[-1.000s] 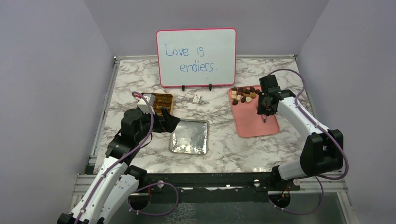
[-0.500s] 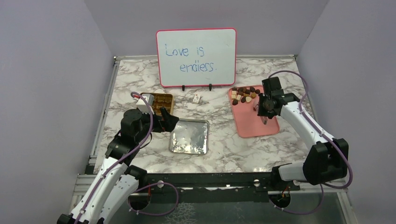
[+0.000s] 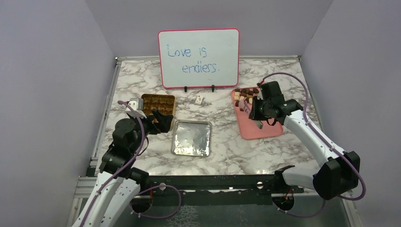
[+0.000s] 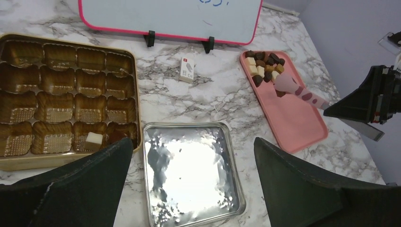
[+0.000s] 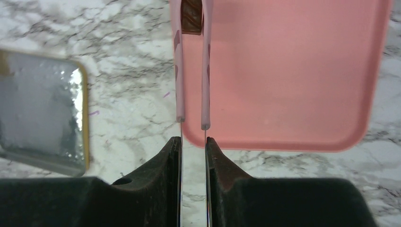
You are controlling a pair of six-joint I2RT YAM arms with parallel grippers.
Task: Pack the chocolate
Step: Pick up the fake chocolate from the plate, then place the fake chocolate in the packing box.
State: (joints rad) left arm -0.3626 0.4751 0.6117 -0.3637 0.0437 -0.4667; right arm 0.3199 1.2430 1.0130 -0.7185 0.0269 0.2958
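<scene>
Right tool (image 5: pixel 193 142) squeezes pink tongs (image 5: pixel 178 71) so they pinch one brown chocolate (image 5: pixel 191 19), top centre, presumably bound for gold tin (image 4: pixel 59 80); left tool (image 4: pixel 191 146) wide open, empty.

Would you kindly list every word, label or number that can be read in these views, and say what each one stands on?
"Love is endless." - handwritten in blue marker on the whiteboard; the last word is loosely formed.
Small white card lying on the table in front of the whiteboard: a red mark and some print, too small to read.
</scene>
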